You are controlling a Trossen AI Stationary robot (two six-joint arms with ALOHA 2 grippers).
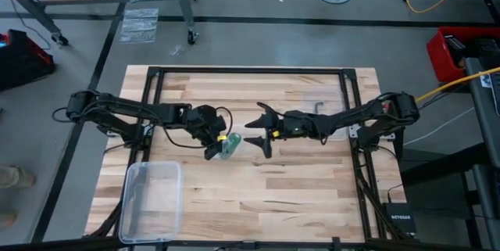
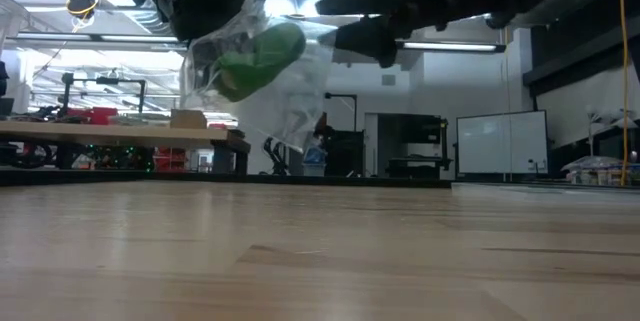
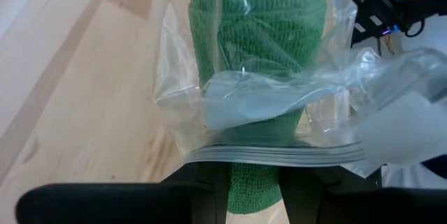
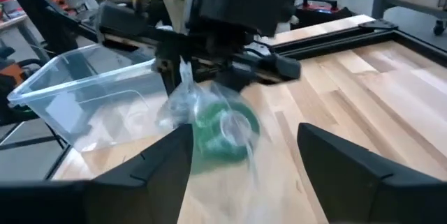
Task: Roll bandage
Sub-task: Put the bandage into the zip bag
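Observation:
The bandage is a bright green roll (image 3: 258, 35) inside a crinkly clear plastic bag (image 3: 328, 84). It hangs in the air above the middle of the table (image 1: 229, 148). My left gripper (image 1: 212, 151) is shut on the bag's zip end and holds it up, clear of the wood in the low view (image 2: 255, 56). My right gripper (image 1: 262, 130) is open and empty, just to the right of the bag. Its two fingers stand apart before the bag in the right wrist view (image 4: 220, 130) and touch nothing. My left gripper pinches the bag at its zip-strip end (image 3: 279, 155) between its two fingers. A green end of the roll (image 3: 255, 189) shows between them. The bag and roll stick out beyond the fingertips, lifted clear of the table and tilted a little downward (image 2: 260, 71).
A clear plastic box (image 1: 152, 200) stands open at the table's near left corner; it also shows in the right wrist view (image 4: 77, 91). The black frame rails (image 1: 250, 71) run round the wooden top. Bare wood lies below and in front of the bag.

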